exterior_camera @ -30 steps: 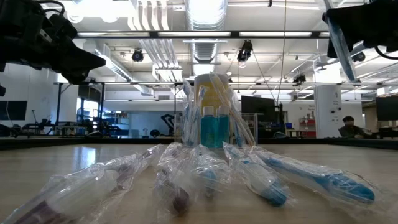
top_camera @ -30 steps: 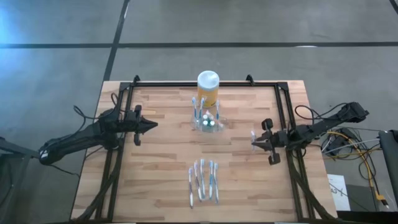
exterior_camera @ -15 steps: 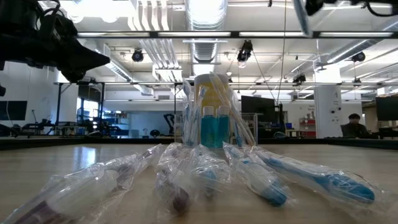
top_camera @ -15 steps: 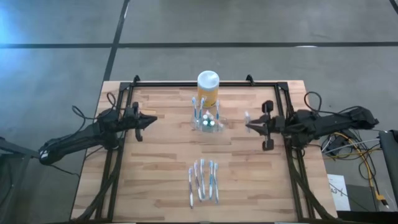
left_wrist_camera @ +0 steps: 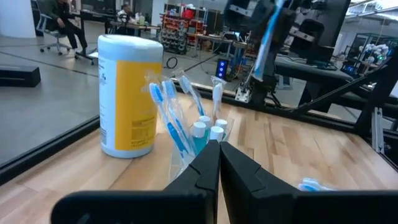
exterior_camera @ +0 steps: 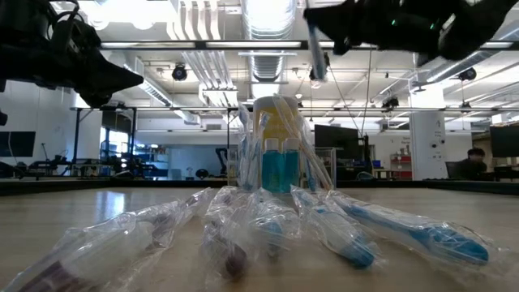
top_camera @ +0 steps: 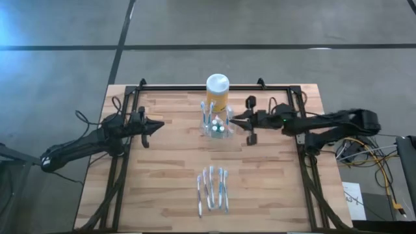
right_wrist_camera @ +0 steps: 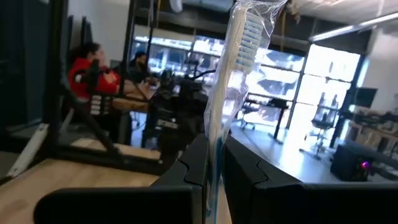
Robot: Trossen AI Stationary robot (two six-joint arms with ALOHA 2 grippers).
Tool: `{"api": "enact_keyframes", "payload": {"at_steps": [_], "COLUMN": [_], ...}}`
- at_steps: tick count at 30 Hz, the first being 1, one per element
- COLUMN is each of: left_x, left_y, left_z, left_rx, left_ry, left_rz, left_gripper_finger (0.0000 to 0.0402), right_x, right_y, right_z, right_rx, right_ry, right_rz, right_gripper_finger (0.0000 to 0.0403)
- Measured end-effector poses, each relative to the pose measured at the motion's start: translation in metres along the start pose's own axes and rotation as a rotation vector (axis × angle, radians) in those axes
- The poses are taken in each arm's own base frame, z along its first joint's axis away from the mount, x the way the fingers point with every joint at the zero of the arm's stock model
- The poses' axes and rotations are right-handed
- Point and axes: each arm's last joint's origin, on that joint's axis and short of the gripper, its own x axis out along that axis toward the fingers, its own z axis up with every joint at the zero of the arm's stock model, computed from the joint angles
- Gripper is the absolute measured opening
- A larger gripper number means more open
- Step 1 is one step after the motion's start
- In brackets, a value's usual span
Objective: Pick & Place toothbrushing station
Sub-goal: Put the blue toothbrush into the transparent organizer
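Note:
The toothbrushing station [top_camera: 216,125] is a clear low holder standing on the wooden table just in front of the yellow jar [top_camera: 217,91]. Wrapped toothbrushes and small blue bottles stand upright in it [left_wrist_camera: 198,132]. My right gripper [top_camera: 233,118] hangs above the table just right of the station, shut on a toothbrush in a clear wrapper [right_wrist_camera: 235,59]. That toothbrush also shows in the low view [exterior_camera: 313,49]. My left gripper [top_camera: 160,125] hovers shut near the table's left side, pointing level at the station, with nothing in it. My right gripper pinches the wrapped toothbrush's handle [right_wrist_camera: 214,148] between its two fingers, through the wrapper. The fingers come about level from the table's right and lie across the brush. The brush stands roughly upright, bristle head [right_wrist_camera: 252,30] at one end, lifted clear of the table.
Several more wrapped toothbrushes [top_camera: 212,188] lie side by side near the table's front middle. They fill the foreground of the low view [exterior_camera: 349,235]. A dark frame rail [top_camera: 195,87] runs around the table. People sit in the room beyond.
My right gripper has swung from the table's right side toward the left and far edge, rising a little, and has carried the wrapped toothbrush up beside the station. It has stayed shut on the brush.

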Motion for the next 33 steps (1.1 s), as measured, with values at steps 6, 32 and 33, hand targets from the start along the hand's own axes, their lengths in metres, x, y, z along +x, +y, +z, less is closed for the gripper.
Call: {"api": "enact_keyframes", "payload": {"at_steps": [6, 32, 33], "left_x": [0.000, 0.004, 0.004], "left_y": [0.000, 0.004, 0.003], "left_z": [-0.003, -0.020, -0.020], "left_rx": [-0.001, -0.062, -0.062], "left_ry": [0.011, 0.028, 0.028], "left_rz": [0.002, 0.004, 0.004], "left_gripper_finger": [0.0016, 0.0016, 0.0016], "right_x": [0.000, -0.018, -0.020], "right_y": [-0.005, 0.007, 0.007], "right_z": [-0.047, -0.142, -0.145], "right_rx": [0.012, -0.003, 0.001], "right_ry": [-0.069, 0.241, 0.254], "right_rz": [-0.102, -0.282, -0.281], "right_gripper_finger": [0.0023, 0.0023, 0.0023]}}
